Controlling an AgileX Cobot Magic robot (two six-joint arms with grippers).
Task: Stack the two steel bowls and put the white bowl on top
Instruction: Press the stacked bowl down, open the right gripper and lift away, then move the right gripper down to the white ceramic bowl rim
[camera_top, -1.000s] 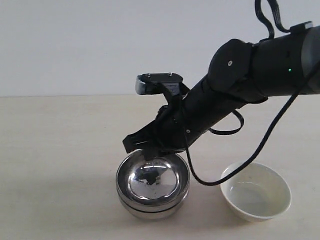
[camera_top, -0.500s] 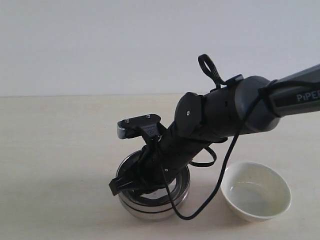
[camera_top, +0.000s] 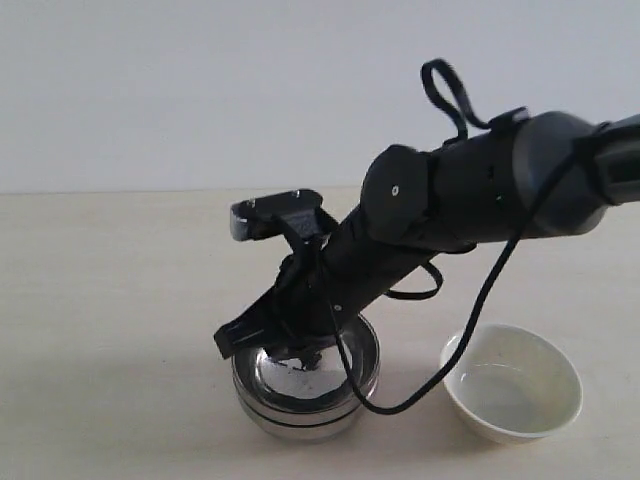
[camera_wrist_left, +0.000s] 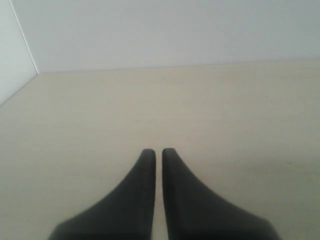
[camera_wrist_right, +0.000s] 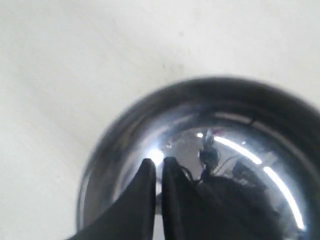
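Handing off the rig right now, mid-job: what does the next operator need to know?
The left gripper is shut and empty, over bare table.
The right gripper is shut and holds nothing, tips over the upper bowl's middle; contact unclear.
The steel bowls are nested in one stack.
The white bowl sits upright and empty on the table, right of the stack.
Done: steel stack. Left: white bowl on top.

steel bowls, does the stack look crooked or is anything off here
Nothing stands out. The two steel bowls sit nested and about level, though the arm hides their far rim. The white bowl stands upright beside them, apart. The right gripper, jaws shut, points into the upper one.
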